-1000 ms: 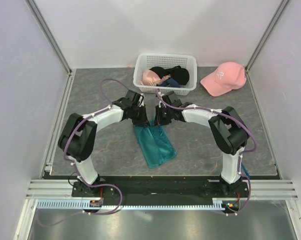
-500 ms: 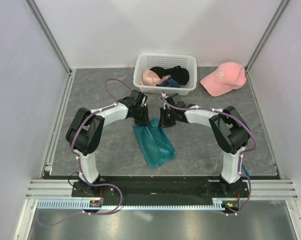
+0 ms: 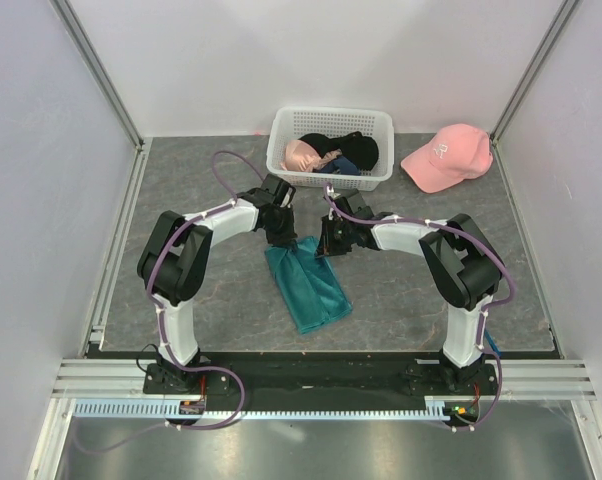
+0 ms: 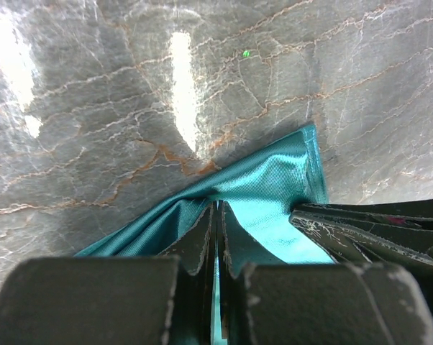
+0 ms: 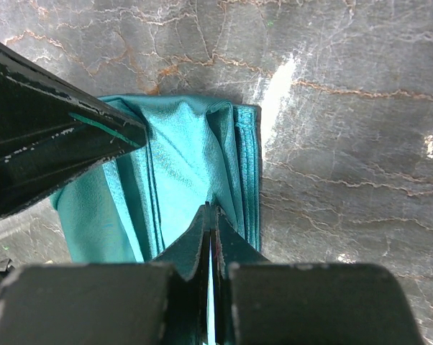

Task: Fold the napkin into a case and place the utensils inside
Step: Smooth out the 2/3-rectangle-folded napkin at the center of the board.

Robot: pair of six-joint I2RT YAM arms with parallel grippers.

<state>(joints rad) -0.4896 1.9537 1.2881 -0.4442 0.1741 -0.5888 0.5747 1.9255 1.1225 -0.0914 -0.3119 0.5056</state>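
Observation:
The teal-green napkin lies on the table as a narrow, layered, folded strip, running from between my two grippers toward the near edge. My left gripper is shut near the middle of the strip's far end. My right gripper is shut on the right corner of that end, where the stacked folds show. In both wrist views teal napkin runs into the closed jaws. The two grippers stand close together. The utensils are out of view.
A white lattice basket with black and pink garments stands just behind the grippers. A pink baseball cap lies at the back right. Metal rails run along the left edge and the near edge of the table.
The left arm has swung inward to the right. Both grippers now pinch the napkin's far end and have come down slightly.

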